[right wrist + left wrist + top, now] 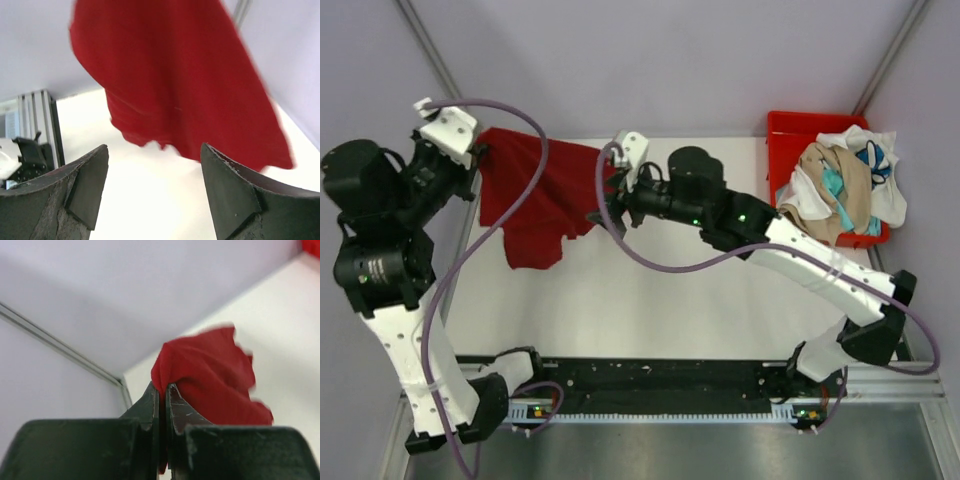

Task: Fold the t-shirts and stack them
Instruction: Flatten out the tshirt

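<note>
At far left, left tool [162, 388] clamps dark red t-shirt [565, 190]; right tool [154, 150] agape.

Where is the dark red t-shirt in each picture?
Top view: the dark red t-shirt is at the upper left, between the two hands.
Left wrist view: it is right of centre, pinched in the shut left hand.
Right wrist view: it fills the top middle, beyond the open right hand.
Shared landmark: the white table shows under it in all three.

White-and-black left arm [390, 270] raised, black two-finger left gripper [161, 387] clamped on dark red fabric t-shirt [210, 375], right arm [800, 250] stretched leftward, right gripper [155, 152] gaping, empty.
</note>
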Controlling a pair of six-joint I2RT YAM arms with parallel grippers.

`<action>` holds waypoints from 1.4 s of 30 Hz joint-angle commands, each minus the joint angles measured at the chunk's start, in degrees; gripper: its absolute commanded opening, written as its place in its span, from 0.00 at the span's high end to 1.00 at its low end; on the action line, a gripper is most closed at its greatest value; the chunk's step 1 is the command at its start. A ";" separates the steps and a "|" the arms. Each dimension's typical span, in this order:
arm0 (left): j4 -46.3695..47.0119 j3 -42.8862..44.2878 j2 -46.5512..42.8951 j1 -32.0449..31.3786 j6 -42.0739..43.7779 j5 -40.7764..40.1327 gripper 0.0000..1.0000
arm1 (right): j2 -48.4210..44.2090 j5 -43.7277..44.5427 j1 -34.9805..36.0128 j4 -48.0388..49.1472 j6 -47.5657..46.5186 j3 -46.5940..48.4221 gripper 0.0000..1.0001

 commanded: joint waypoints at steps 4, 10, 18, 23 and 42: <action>-2.40 14.51 4.98 -1.85 -4.57 7.94 1.00 | -11.15 -6.04 -9.80 3.69 12.09 -7.74 0.26; 4.89 -1.21 9.72 -26.16 -5.72 -5.99 1.00 | -18.62 -2.28 -21.85 2.82 17.29 -17.85 0.26; 9.03 -0.98 31.15 -47.64 -5.19 -12.34 0.81 | -25.58 -3.59 -37.32 0.71 21.25 -28.67 0.26; 6.83 3.95 37.42 -48.88 -6.33 -10.65 0.01 | -25.23 -2.45 -40.23 -2.01 19.32 -30.35 0.25; 3.49 -49.29 3.33 -13.29 9.39 -10.40 0.02 | 13.67 -5.26 -23.01 -14.66 1.39 -8.67 0.35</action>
